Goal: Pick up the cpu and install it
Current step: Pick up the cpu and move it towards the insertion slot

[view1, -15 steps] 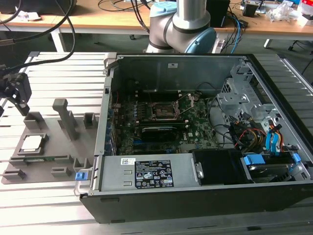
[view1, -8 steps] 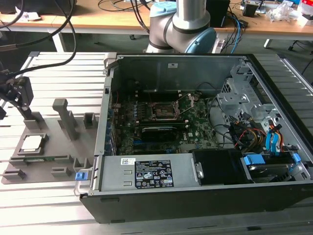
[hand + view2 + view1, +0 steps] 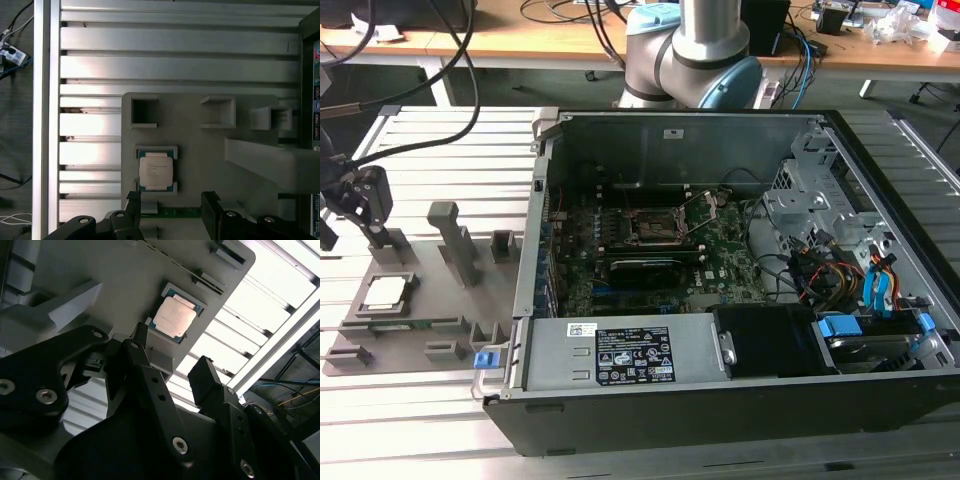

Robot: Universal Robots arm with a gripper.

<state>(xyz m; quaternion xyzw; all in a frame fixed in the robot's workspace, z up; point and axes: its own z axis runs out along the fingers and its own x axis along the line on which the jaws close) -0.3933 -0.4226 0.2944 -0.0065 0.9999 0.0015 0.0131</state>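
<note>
Room: a workshop with one long wooden desk point(image 3: 520, 30) at the back, strewn with cables.
Table: one table point(image 3: 440, 140) of ribbed aluminium slats, pale and bare in both wrist views; it carries everything else.
Computer case: one black case point(image 3: 720, 420) lies on its side with the cover off, at the exterior view's right.
Arm: one grey and pale blue robot arm point(image 3: 710, 40) rises behind the case.
Tray: one grey moulded tray point(image 3: 420, 300) lies on the table at the exterior view's left of the case. The first wrist view shows three open square pockets point(image 3: 145, 111) in it.
Power supply: one silver box point(image 3: 550, 355) at the case's near edge, with one white printed label point(image 3: 632, 356).
Socket: one black-framed socket point(image 3: 655, 225) sits on the green board inside the case, nothing seated in it.
Gripper: one black gripper point(image 3: 172, 352) point(image 3: 172, 202) point(image 3: 365, 205) hangs over the tray, its two fingers point(image 3: 202, 370) part open with nothing between them.
Cpu: one cpu point(image 3: 156, 171) point(image 3: 175, 319) point(image 3: 384, 291) lies flat in a square recess of the tray, just beyond the fingertips and untouched. Its silver top plate bears several lines of small print.
Memory stick: one thin green memory stick point(image 3: 390, 323) lies in a tray slot beside the cpu.
</note>
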